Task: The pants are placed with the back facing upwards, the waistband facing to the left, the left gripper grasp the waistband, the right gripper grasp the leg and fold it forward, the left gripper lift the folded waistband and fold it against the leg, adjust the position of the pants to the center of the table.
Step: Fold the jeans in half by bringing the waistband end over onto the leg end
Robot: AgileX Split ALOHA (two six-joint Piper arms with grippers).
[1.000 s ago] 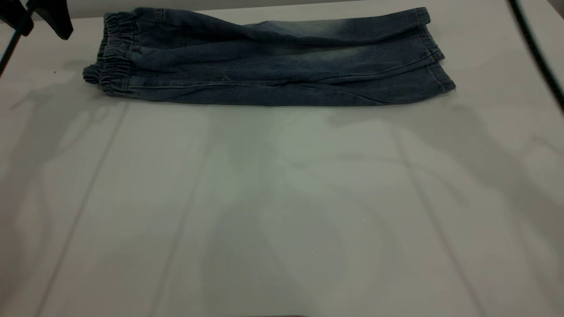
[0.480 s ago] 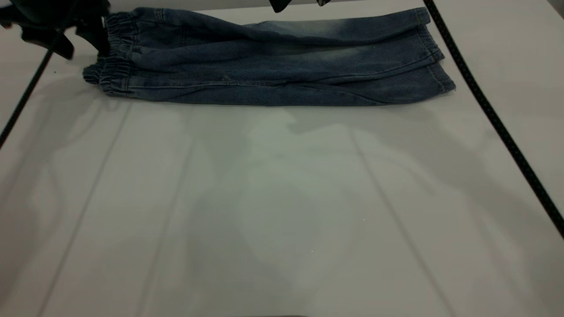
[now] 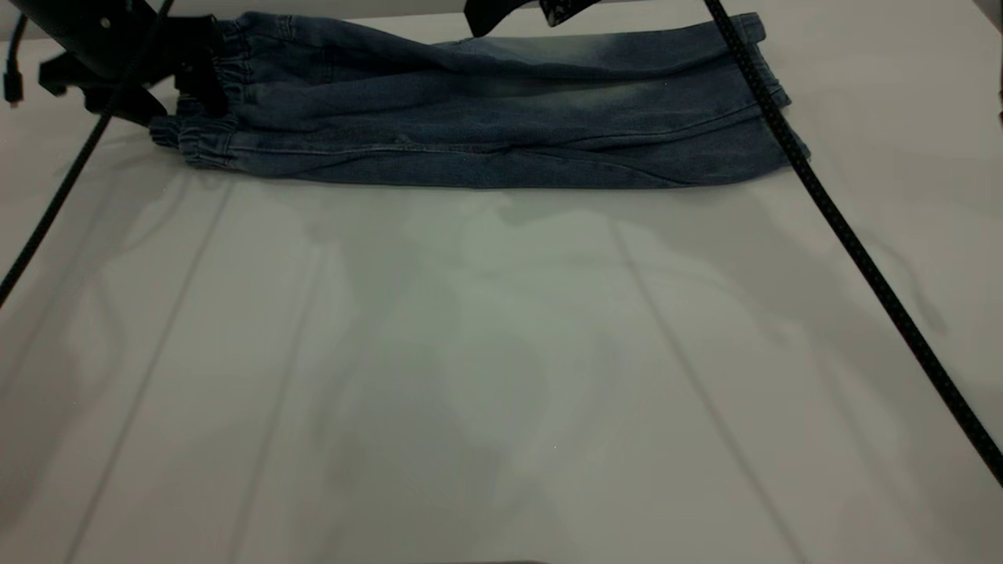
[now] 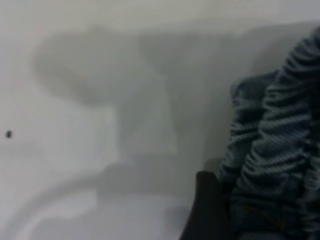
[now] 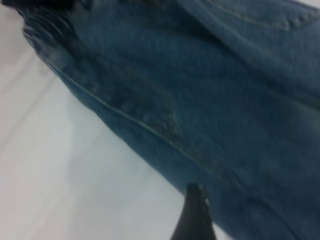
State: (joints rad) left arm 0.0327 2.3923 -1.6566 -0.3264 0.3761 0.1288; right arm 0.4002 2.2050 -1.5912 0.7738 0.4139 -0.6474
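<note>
Lying folded lengthwise, pants (image 3: 501, 110), waistband (image 3: 205, 129) touching left claw (image 3: 168, 86), grip state unclear

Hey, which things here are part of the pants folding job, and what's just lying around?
Part of the job:
blue denim pants
gathered elastic waistband
black left gripper at the waistband
black right gripper over the pants
white-grey table

Just lying around:
nothing, only the black braided cables
</note>
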